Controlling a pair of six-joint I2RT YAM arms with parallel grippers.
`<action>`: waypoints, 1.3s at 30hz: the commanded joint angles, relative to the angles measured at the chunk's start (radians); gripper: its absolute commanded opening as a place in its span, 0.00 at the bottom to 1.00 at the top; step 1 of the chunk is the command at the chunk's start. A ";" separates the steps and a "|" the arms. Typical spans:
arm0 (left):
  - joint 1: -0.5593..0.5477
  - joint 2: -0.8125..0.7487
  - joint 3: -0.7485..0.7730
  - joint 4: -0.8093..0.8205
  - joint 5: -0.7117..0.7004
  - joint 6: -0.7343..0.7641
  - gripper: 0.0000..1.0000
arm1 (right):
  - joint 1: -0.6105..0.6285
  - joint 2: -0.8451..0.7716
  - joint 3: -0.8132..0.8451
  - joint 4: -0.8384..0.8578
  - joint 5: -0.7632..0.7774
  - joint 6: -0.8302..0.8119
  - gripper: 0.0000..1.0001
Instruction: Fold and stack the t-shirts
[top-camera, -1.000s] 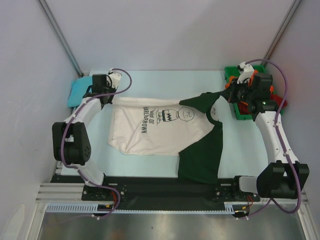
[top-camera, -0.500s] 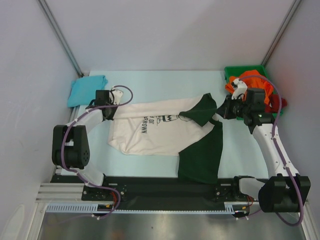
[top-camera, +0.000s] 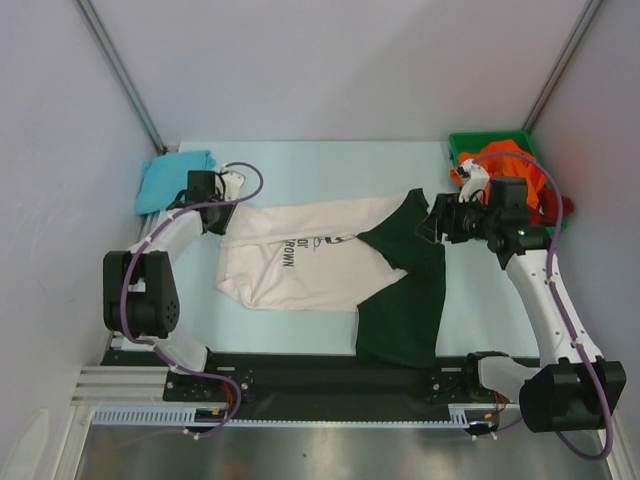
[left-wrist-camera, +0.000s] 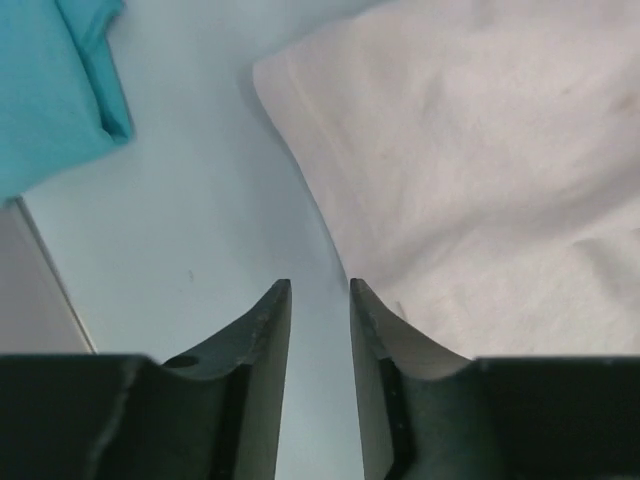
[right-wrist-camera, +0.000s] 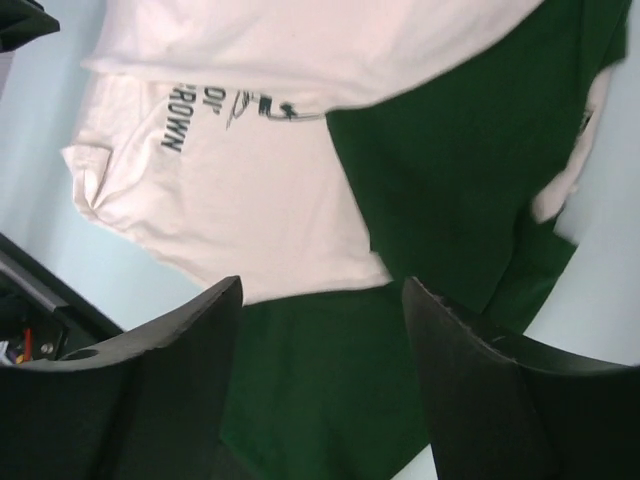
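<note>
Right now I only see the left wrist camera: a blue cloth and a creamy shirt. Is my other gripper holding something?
Observer: No. The right gripper is wide open and empty, near the cream t-shirt's dark green sleeve.
Operator: Are there more shirts?
Observer: Yes, an orange t-shirt sits in a green bin at the far right corner.
Operator: Is the picture on the shirt showing?
Observer: Only partly: a fold of cream cloth covers most of the print.
</note>
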 joint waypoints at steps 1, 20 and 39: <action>0.008 -0.041 0.116 -0.051 0.070 -0.014 0.38 | 0.003 0.007 0.100 -0.008 0.005 -0.039 0.72; 0.009 0.433 0.521 -0.171 0.073 -0.111 0.23 | -0.109 0.752 0.468 0.253 0.037 -0.045 0.68; -0.014 0.505 0.549 -0.140 -0.034 -0.088 0.20 | 0.110 1.201 1.078 -0.039 0.510 -0.449 0.55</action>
